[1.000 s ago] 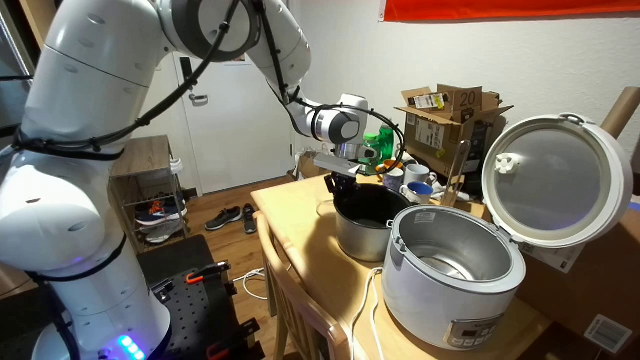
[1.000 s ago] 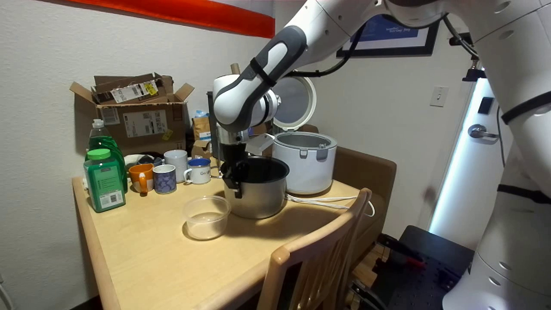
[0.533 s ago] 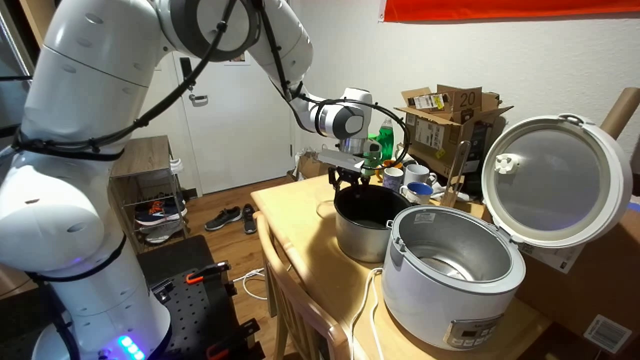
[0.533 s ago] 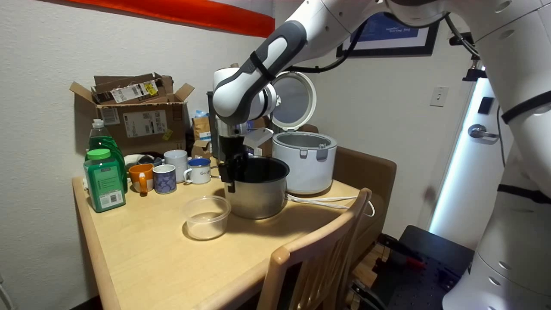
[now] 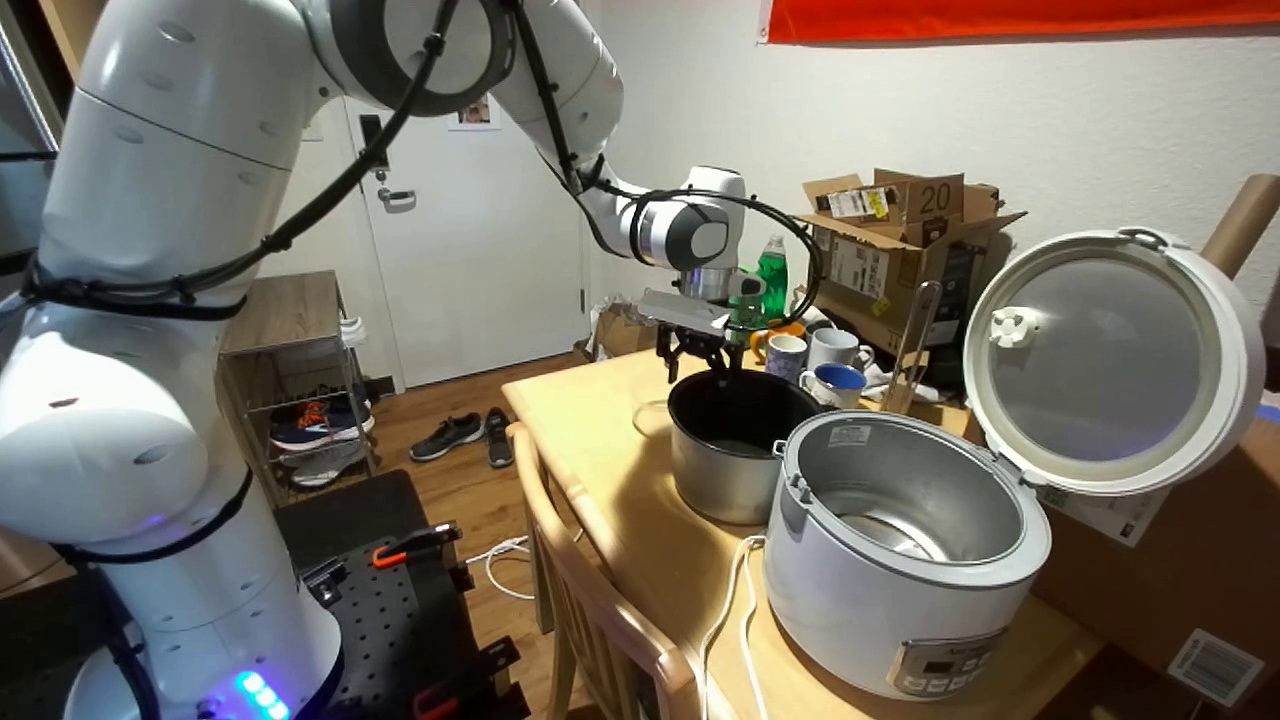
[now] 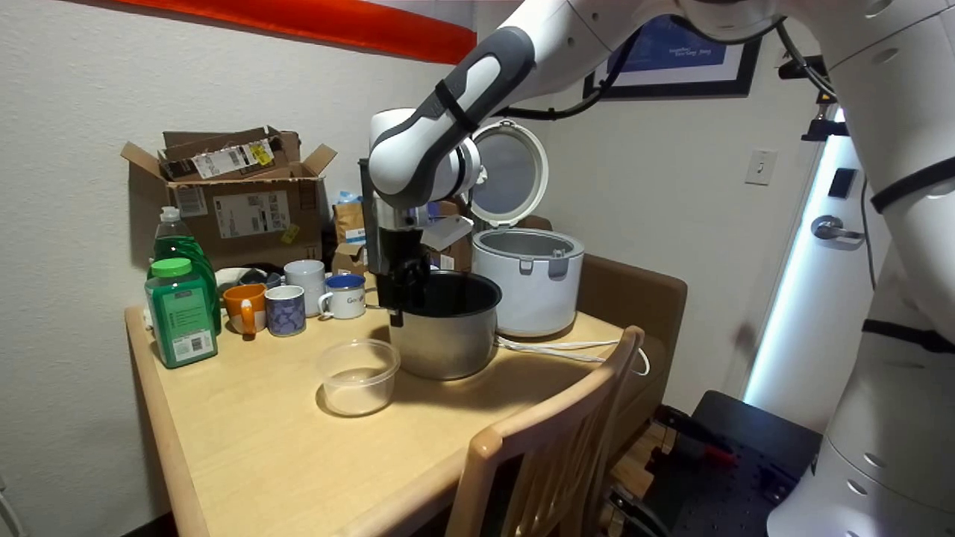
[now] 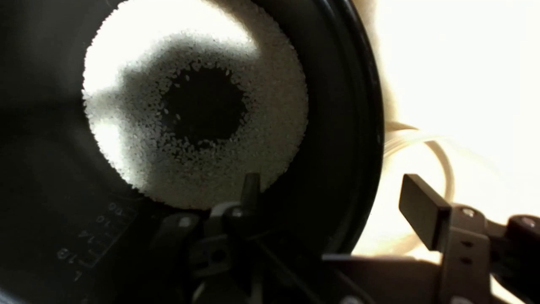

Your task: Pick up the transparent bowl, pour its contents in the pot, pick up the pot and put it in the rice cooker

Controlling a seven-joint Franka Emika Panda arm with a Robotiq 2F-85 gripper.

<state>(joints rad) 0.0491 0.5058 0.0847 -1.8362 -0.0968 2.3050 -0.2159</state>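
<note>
In both exterior views the metal pot [image 6: 448, 343] stands upright on the table [image 6: 246, 440], left of the rice cooker [image 6: 530, 294]. The gripper [image 7: 335, 197] is spread wide across the left part of the pot's rim [image 7: 373, 105], one finger [image 7: 252, 189] over the inside, one outside, pinching nothing. The pot looks stiff and smooth, and the rice [image 7: 274, 97] inside probably adds weight, so a shallow pinch could let it tilt or slip; a deep, firm hold there seems best.
</note>
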